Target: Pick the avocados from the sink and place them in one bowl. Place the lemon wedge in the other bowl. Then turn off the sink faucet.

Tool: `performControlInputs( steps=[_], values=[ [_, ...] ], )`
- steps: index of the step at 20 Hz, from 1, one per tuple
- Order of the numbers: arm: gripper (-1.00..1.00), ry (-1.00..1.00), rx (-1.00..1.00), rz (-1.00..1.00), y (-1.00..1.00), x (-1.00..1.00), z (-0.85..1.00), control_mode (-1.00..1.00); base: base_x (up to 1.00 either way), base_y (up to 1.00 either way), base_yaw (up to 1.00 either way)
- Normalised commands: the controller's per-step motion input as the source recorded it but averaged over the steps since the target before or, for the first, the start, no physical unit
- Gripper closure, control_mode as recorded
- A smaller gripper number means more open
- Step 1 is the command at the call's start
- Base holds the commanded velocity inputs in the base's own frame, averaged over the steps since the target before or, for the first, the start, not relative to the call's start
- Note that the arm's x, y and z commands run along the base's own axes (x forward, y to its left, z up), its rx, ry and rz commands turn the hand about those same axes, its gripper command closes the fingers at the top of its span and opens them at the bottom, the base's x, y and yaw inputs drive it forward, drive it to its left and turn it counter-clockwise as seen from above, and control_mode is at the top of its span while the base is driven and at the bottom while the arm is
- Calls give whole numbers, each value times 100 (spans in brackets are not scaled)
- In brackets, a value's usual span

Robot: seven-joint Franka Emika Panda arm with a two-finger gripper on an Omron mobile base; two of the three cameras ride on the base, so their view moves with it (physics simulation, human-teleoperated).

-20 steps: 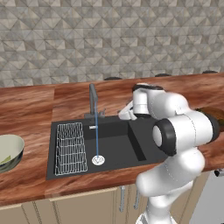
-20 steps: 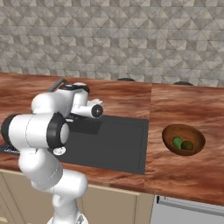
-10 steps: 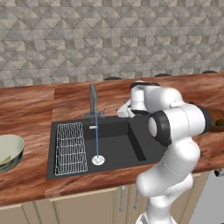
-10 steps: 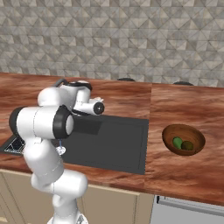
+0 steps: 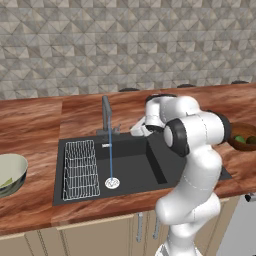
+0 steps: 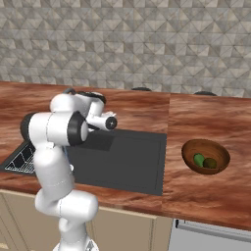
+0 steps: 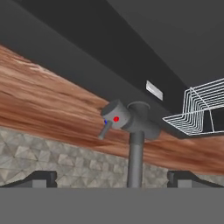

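My gripper (image 7: 113, 179) is open, its fingertips (image 7: 41, 178) spread wide, and it faces the sink faucet (image 7: 133, 124) from close by, with the small side lever (image 7: 105, 129) just ahead. In the left base view the gripper (image 5: 137, 129) hovers right of the faucet (image 5: 106, 114), over the sink (image 5: 135, 170). A thin stream of water (image 5: 110, 155) runs down to the drain (image 5: 112, 183). Two avocados, one green (image 6: 198, 159) and one dark (image 6: 211, 163), lie in the brown wooden bowl (image 6: 218, 154). The pale bowl (image 5: 15, 167) stands at the far left; I cannot make out the lemon wedge inside it.
A white wire rack (image 5: 80, 169) sits in the left basin and also shows at the right of the hand view (image 7: 201, 109). Wooden counter (image 5: 35, 120) surrounds the sink, with a tiled wall behind it. My own arm (image 5: 192, 145) stands over the right basin.
The arm's elbow has swung left and the hand has edged closer to the faucet. The gripper has stayed open with nothing in it.
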Motion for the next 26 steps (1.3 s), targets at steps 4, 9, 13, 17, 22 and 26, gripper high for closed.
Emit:
performControlInputs(
  steps=[4,9,13,17,22,26],
  values=[
    [-100,0,0,0,11,25,-13,-100,0,0,0],
    [-100,0,0,0,0,32,-9,-100,0,0,0],
    [-100,0,0,0,0,37,-11,-100,0,0,0],
    [-100,0,0,0,0,40,-18,-100,0,0,0],
    [-100,0,0,1,4,39,-22,-100,0,0,0],
    [-100,0,0,0,14,30,-17,-100,0,0,0]
  ],
)
